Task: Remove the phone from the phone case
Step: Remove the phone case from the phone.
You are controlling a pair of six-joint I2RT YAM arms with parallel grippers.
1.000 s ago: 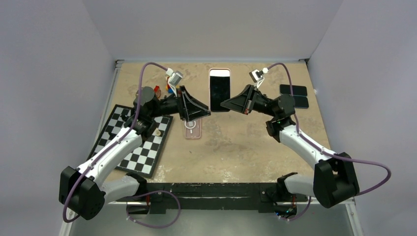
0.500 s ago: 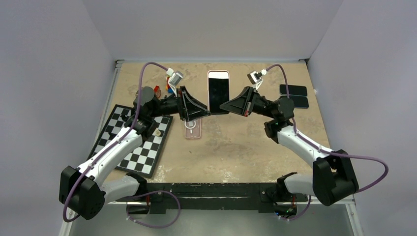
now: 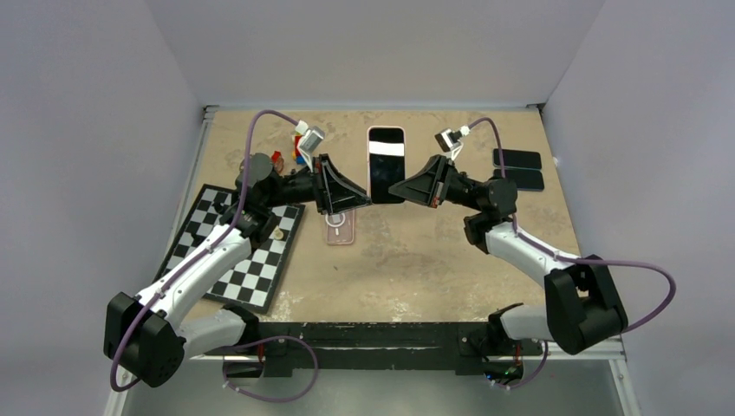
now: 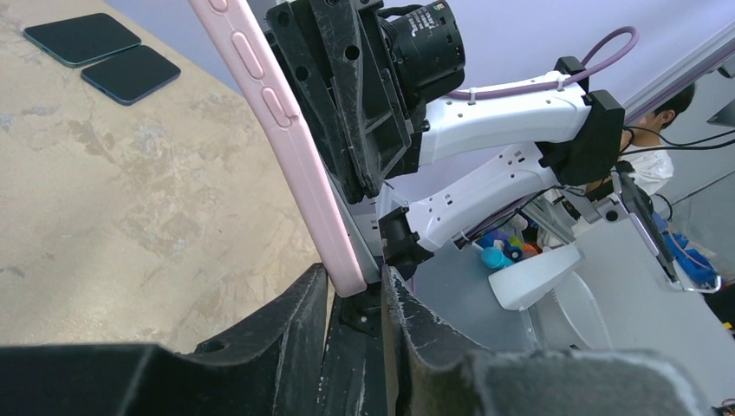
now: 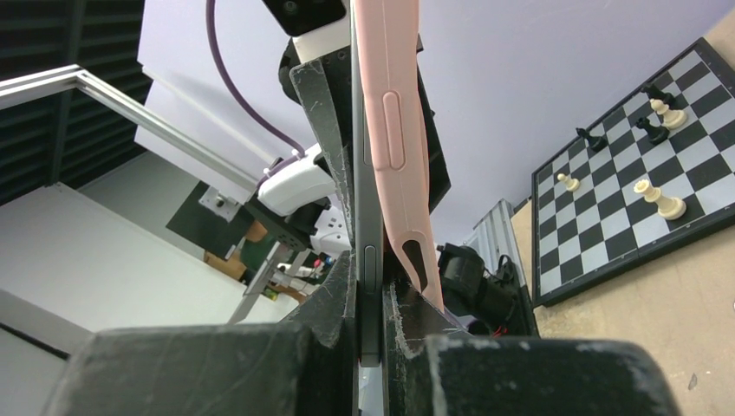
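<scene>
Chessboard (image 3: 251,282): flat on the table at the far left, partly under the left arm; several pieces (image 5: 656,198) standing on it, black and white.

Left gripper (image 3: 364,200): raised off the table at mid-scene, pointing right; fingers (image 4: 295,321) part open and still closing around the near left corner of the case, pink edge between them but not yet pinched.

Second case (image 3: 341,230): pale, with a ring on its back; flat on the table just below the left gripper, partly hidden by it.

Phone (image 3: 386,165): held up clear of the table between the two grippers, near the middle; dark screen facing the overhead camera, with glare near its far end.

Case (image 5: 392,130): pink, wrapped on the phone; hugging the grey side higher up, flaring away from it close to the right fingers.

Right gripper (image 3: 393,185): raised, pointing left, tip close to the left one; fingers closed tight on the phone's grey edge at the near right corner, pink lip just beside one finger.

Dark phones (image 3: 517,159): two, flat, side by side at the far right, well apart from both grippers.
</scene>
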